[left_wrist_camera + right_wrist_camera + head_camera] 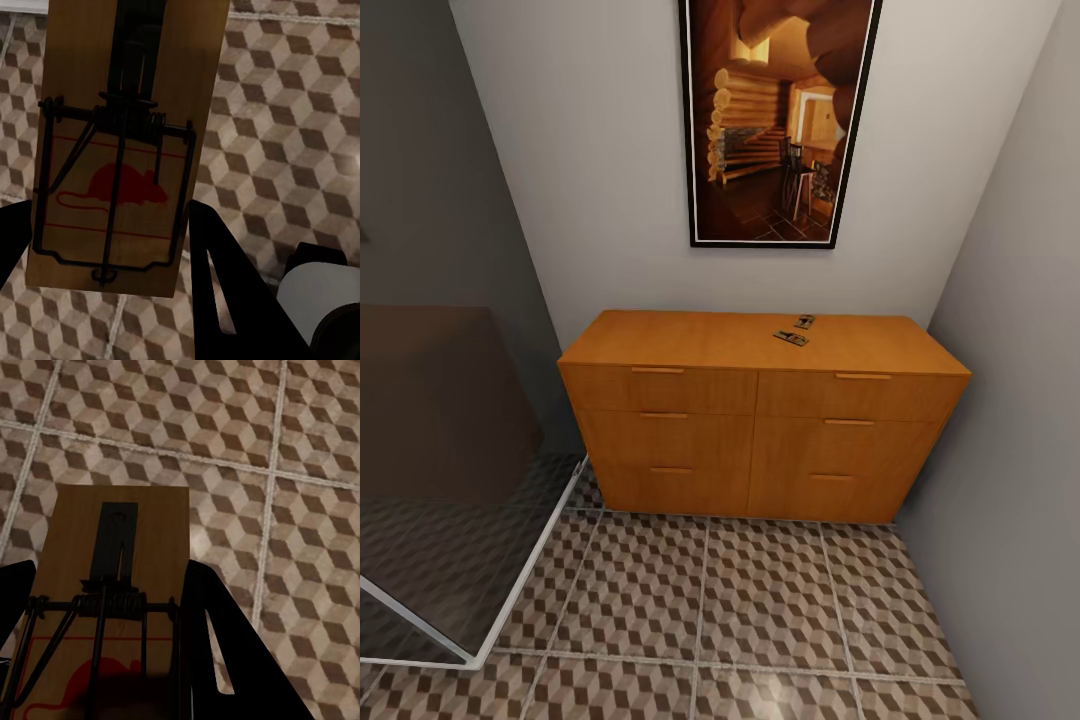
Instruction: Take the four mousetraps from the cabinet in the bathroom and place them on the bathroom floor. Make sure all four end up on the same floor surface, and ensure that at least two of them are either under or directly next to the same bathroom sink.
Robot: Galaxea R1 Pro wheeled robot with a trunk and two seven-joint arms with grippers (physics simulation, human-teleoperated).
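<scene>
**Two traps held, two on the cabinet**

Two small brown wooden mousetraps [791, 338] [804, 322] lie near each other on top of the low orange-brown wooden cabinet [690, 420]. Left hand [112, 247] grips a third red-mouse-printed mousetrap [120, 150] over the cube-patterned tiled bathroom floor [292, 112]; right hand [105, 645] clamps a fourth mousetrap [112, 585] above the same tiles.

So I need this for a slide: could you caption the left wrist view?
Left hand holding a mousetrap with a red mouse print above the cube-patterned bathroom floor.
</scene>
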